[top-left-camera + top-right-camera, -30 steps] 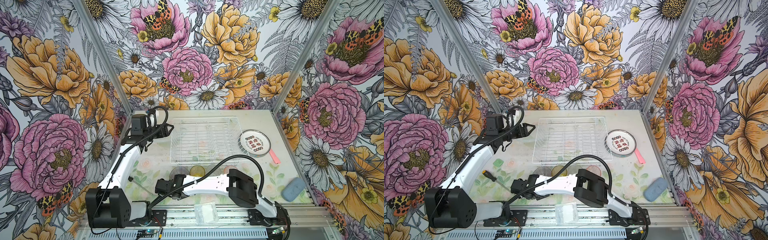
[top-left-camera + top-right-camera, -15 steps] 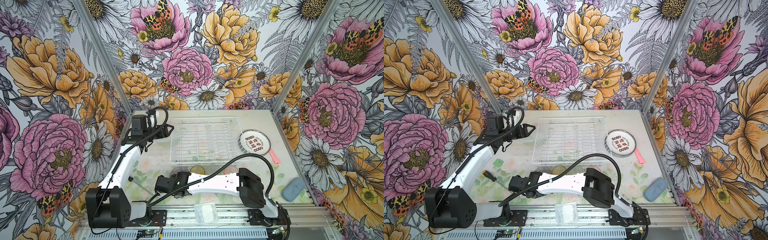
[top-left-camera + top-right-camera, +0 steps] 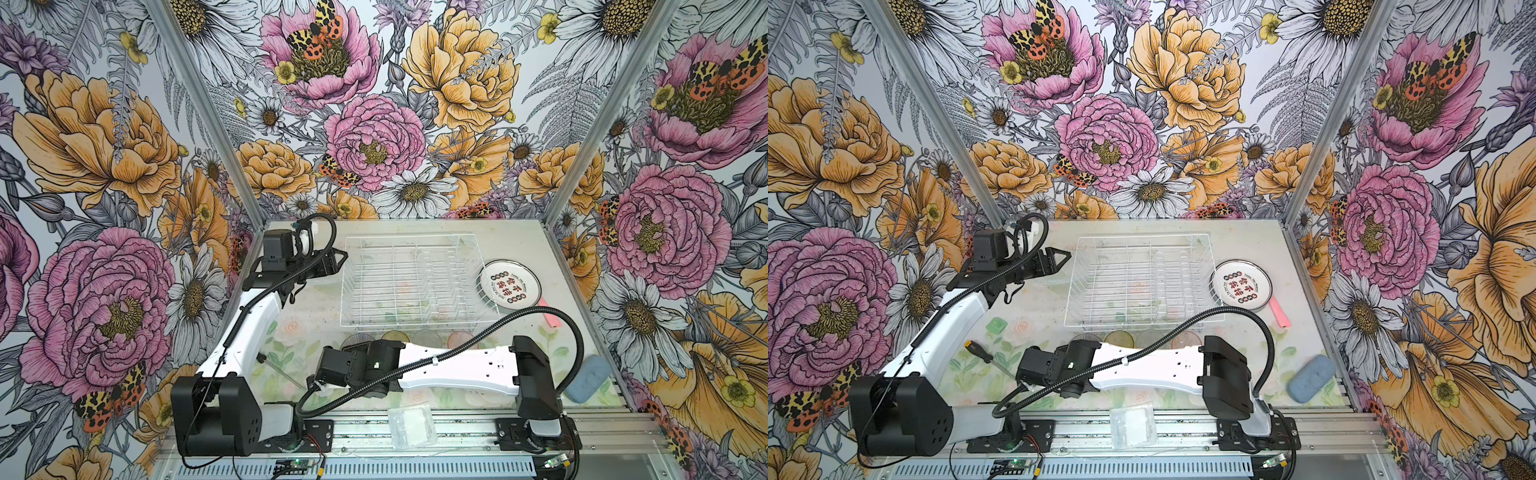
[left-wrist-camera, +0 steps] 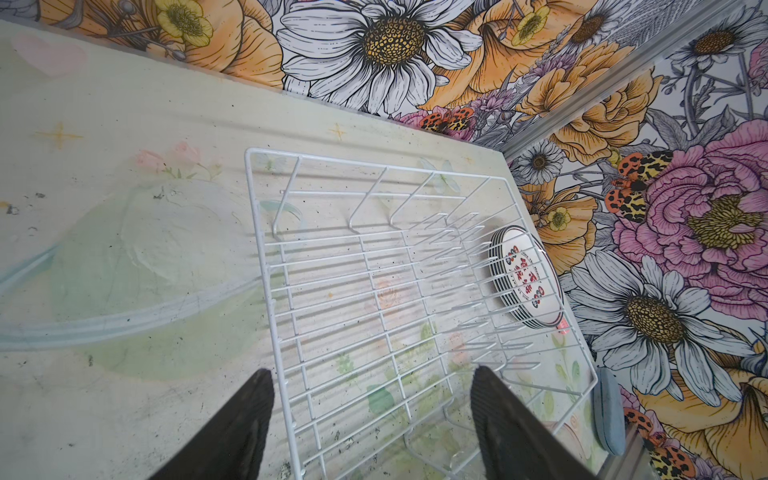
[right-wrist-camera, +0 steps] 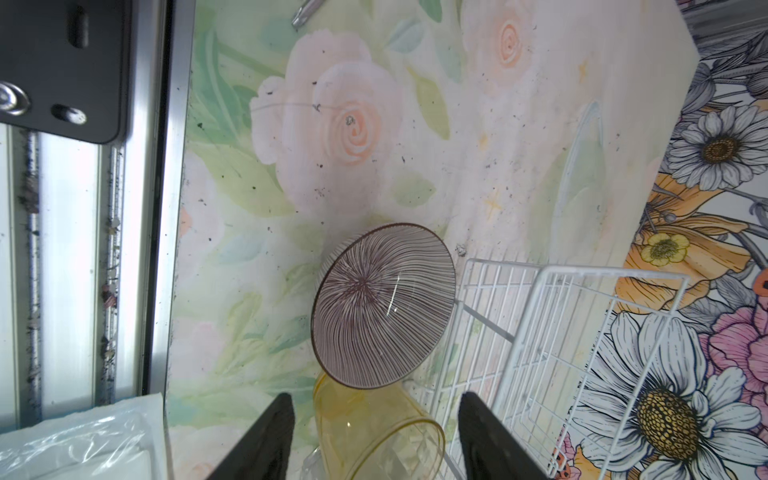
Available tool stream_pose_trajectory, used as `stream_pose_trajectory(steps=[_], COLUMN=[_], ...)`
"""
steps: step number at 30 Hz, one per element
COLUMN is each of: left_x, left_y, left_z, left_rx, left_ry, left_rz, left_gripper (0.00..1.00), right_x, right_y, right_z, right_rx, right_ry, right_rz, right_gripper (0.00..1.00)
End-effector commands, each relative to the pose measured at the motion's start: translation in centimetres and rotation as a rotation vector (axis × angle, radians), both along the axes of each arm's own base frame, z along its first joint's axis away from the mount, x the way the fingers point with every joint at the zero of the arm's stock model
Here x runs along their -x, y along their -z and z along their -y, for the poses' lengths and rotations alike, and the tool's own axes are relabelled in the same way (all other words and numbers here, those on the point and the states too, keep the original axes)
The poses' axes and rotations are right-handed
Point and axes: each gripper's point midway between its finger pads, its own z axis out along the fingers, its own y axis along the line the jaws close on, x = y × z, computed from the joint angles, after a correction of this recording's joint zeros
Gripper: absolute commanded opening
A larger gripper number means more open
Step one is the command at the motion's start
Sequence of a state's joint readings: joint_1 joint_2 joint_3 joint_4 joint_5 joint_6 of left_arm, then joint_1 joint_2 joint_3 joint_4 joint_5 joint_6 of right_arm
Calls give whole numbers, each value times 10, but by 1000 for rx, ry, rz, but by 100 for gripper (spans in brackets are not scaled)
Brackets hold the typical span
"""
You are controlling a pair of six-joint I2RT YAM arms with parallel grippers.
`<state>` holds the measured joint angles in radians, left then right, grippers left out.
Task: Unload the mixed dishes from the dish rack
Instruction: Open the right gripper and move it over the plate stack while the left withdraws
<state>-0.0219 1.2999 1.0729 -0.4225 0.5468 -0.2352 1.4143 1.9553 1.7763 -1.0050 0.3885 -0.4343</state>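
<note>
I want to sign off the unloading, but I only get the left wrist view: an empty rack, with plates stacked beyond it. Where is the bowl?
Observer: The ribbed bowl sits on the table, just outside a corner of the dish rack.
Operator: And the tumblers?
Observer: In both top views the yellow tumbler, clear tumbler and pink tumbler stand in a row beside the bowl. They run along the rack's near side, all outside it.
Operator: Is the right gripper holding one?
Observer: No. The right gripper is open, and its fingers flank the yellow tumbler with a gap on each side.
</note>
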Motion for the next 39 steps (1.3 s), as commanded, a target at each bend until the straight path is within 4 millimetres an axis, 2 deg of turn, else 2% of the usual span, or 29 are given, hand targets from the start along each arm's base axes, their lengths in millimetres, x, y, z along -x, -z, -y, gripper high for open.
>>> stream_pose_trajectory(steps=[1, 5, 8, 12, 16, 19, 22, 25, 29, 31, 35, 37, 39], left_x=[0, 1, 1, 1, 1, 2, 4, 5, 7, 9, 16, 21, 25], left_y=[-4, -3, -2, -1, 1, 4, 4, 2, 0, -2, -10, -13, -15], left_z=[-7, -12, -19, -28, -40, -47, -53, -57, -58, -59, -64, -67, -72], left_rx=[-14, -38, -63, -88, -111, -126, -136, -144, -135, -127, -137, -146, -161], left_ry=[-23, -53, -87, -137, -204, -243, -279, -301, -316, -322, -352, -370, -390], left_rz=[16, 25, 35, 68, 103, 139, 179, 215, 245, 263, 314, 343, 364], left_gripper=[77, 77, 77, 77, 77, 76, 77, 77, 78, 78, 90, 98, 99], right_x=[-4, -27, -49, -81, -121, -148, -167, -180, -187, -188, -187, -188, -190], right_y=[-35, -66, -91, -121, -140, -144, -147, -149, -150, -150, -146, -140, -133], right_z=[6, 23, 44, 81, 137, 188, 238, 284, 330, 348, 376, 383, 387], right_rx=[-108, -210, -319, -476, -619, -704, -787, -875, -976, -1015, -1064, -1073, -1071], right_ry=[34, 123, 216, 372, 593, 781, 940, 1084, 1222, 1274, 1357, 1378, 1394], right_rz=[7, 48, 72, 97, 106, 128, 162, 198, 230, 246, 273, 259, 242], right_gripper=[65, 65, 65, 71, 75, 75, 76, 78, 78, 79, 81, 81, 81])
